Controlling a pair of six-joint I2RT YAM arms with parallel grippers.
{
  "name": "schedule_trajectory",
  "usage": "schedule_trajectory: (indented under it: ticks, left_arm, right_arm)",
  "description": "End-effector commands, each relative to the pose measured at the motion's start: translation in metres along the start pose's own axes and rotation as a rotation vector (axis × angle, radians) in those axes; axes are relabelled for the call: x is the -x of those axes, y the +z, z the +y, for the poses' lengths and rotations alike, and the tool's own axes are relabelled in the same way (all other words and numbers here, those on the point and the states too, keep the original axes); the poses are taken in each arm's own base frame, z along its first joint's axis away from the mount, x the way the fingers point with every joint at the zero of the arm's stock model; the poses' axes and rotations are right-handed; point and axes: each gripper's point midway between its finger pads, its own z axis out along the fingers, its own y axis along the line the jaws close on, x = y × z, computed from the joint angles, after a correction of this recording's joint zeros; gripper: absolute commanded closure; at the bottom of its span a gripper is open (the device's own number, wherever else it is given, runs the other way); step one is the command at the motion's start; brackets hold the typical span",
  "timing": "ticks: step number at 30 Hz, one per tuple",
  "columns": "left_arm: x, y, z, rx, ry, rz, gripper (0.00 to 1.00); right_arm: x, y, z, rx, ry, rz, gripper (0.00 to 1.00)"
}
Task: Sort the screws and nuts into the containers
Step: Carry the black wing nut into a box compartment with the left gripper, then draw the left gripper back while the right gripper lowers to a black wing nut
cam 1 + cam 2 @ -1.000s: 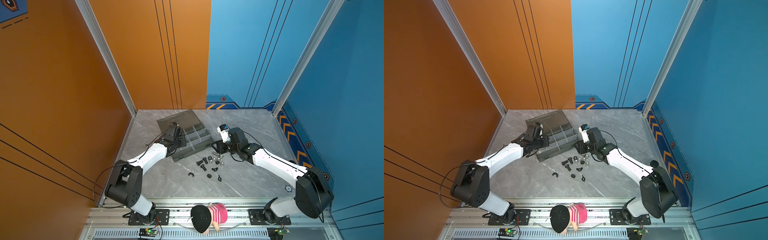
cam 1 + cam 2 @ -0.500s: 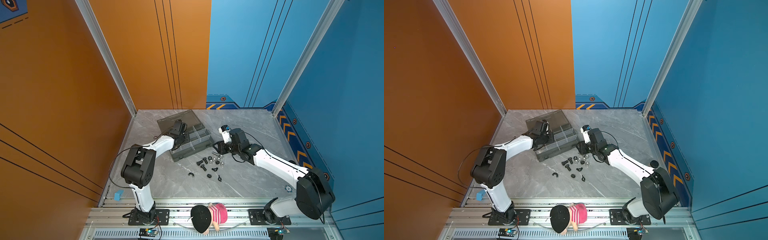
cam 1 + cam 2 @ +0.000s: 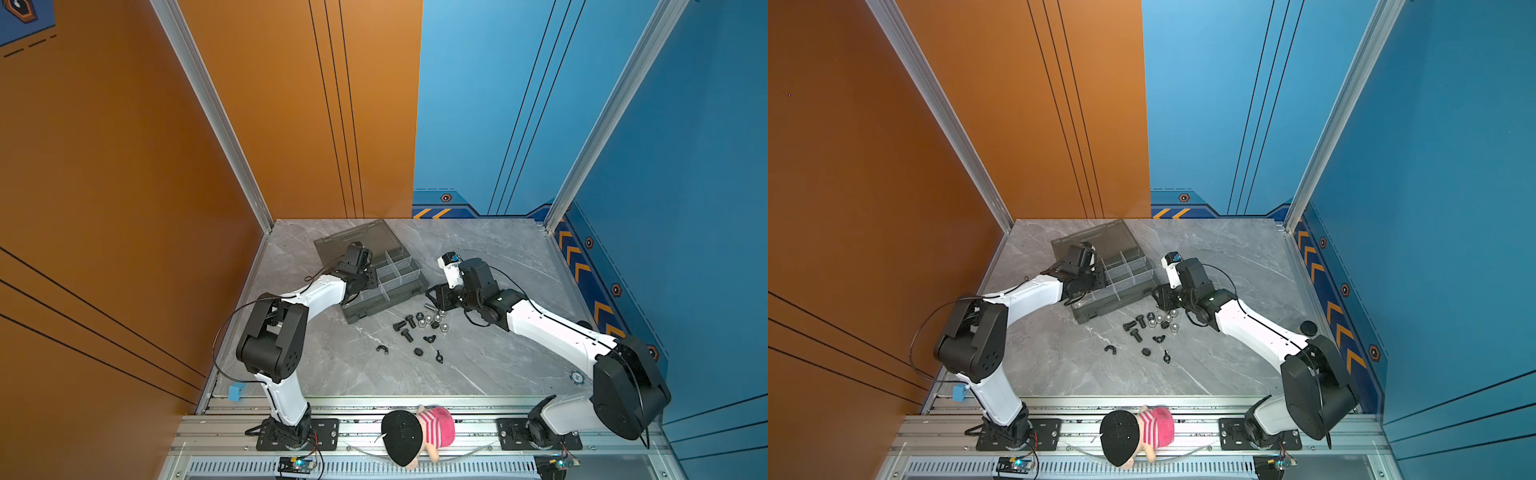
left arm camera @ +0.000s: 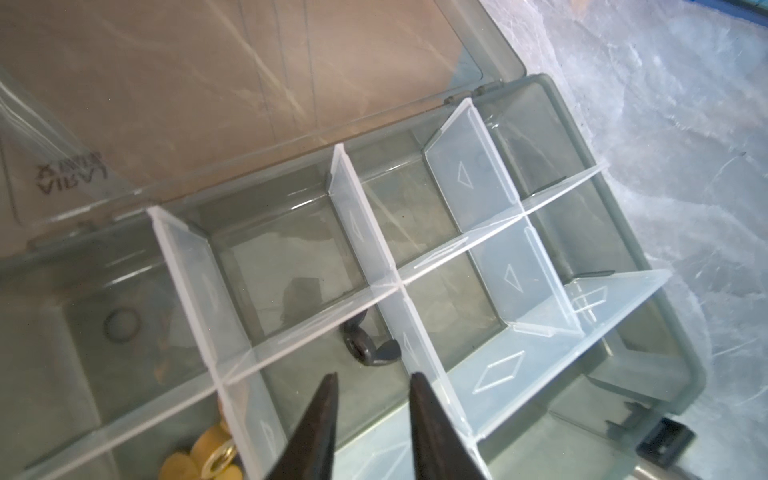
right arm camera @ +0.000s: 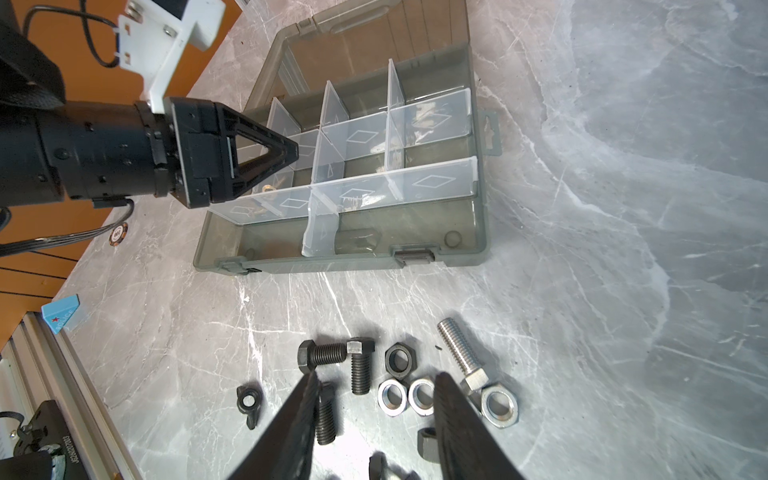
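The smoky grey organiser case (image 3: 409,286) (image 3: 1129,297) lies open, its containers split by pale dividers (image 4: 465,245). My left gripper (image 4: 374,377) (image 3: 362,277) hangs open over one cell with nothing between its fingers. A black wing nut (image 4: 370,350) lies in that cell just past the fingertips. Brass nuts (image 4: 203,457) sit in the neighbouring cell. My right gripper (image 5: 376,376) (image 3: 434,297) is open above the loose pile (image 3: 424,322). The pile holds black screws (image 5: 322,355), a silver screw (image 5: 463,355), silver nuts (image 5: 392,397), a black nut (image 5: 401,359) and a black wing nut (image 5: 249,401).
The case's lid (image 3: 357,243) lies flat behind it. More black wing nuts (image 3: 381,350) and a black nut (image 3: 419,352) lie nearer the front. A plush doll (image 3: 415,432) sits on the front rail. A small blue block (image 3: 236,392) is at the left edge and a round black-topped object (image 3: 1308,327) at the right.
My left gripper has gone from shut to open over the cell, and the left arm's elbow has swung forward and down. The right arm has hardly moved.
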Motion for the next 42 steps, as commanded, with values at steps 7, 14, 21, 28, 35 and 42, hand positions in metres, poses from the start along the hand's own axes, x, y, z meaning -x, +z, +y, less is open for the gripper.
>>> schedule_trajectory:
  ticks: [7,14,21,28,35,42]
  left_arm:
    - [0.013,-0.048,-0.03,-0.091,0.048,-0.075,0.61]
    - [-0.025,-0.082,-0.042,-0.2,0.011,-0.022,0.55]
    - [-0.073,-0.105,-0.029,-0.252,-0.082,0.048,0.5]
    - [-0.111,-0.128,0.009,-0.19,-0.181,0.044,0.44]
    - [-0.117,-0.15,0.03,-0.189,-0.259,-0.002,0.39]
    - [-0.125,-0.153,0.046,-0.167,-0.301,0.001,0.3]
  right_arm:
    - [-0.004,-0.008,-0.004,-0.014,0.008,0.002,0.52]
    - [-0.017,-0.004,0.019,0.095,-0.117,0.055,0.5]
    - [-0.048,0.007,0.049,0.139,-0.327,0.133,0.49]
    - [-0.083,0.034,0.082,0.154,-0.461,0.167,0.5]
    - [-0.107,0.053,0.11,0.171,-0.566,0.156,0.51]
    - [-0.121,0.067,0.124,0.181,-0.604,0.187,0.52]
